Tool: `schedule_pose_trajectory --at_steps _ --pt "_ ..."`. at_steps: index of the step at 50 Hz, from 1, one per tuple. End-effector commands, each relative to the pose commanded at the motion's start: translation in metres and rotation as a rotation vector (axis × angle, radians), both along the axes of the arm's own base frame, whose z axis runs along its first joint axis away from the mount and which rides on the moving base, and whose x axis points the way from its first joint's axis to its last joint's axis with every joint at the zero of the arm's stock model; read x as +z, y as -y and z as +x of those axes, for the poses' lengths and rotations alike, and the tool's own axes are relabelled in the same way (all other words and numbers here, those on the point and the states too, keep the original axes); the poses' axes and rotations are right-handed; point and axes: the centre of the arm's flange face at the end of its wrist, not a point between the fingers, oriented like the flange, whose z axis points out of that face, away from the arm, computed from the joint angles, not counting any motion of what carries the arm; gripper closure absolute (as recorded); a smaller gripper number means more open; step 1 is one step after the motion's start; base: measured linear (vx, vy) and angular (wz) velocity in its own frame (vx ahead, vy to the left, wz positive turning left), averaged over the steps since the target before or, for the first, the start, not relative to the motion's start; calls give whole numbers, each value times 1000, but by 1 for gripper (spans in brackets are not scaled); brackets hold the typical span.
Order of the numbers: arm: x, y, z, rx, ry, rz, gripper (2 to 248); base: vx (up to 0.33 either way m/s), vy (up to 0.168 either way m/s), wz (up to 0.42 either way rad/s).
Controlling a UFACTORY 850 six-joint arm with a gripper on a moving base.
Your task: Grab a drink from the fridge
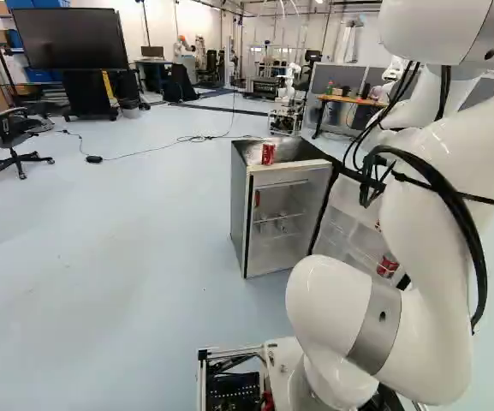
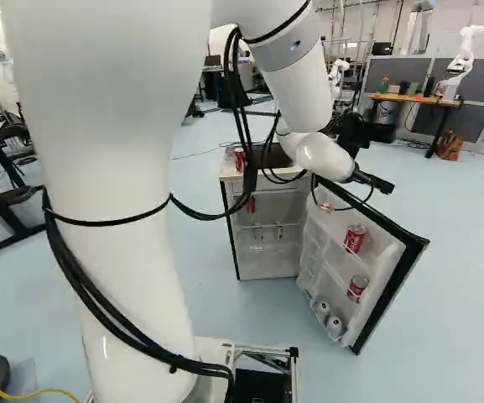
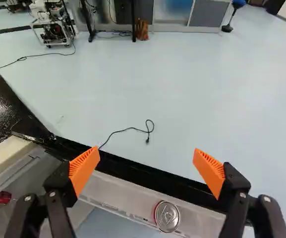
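White arm, black cables, pale-blue floor, grey-sided fridge, red can, orange pads.

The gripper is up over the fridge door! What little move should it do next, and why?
I'd ease the gripper down a little, fingers apart. In the wrist view, the can in the fridge door shows between the open fingers, but neither orange pad touches it, so it probably needs to get closer before closing.
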Motion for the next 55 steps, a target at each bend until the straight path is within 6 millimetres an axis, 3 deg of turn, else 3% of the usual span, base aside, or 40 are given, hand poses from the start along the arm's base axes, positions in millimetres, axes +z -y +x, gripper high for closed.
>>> schedule_pose_trajectory --at_steps 41,55 --pt "24 53 27 -14 -93 132 3 0 0 0" --pt "19 72 37 -17 -143 197 3 0 0 0"
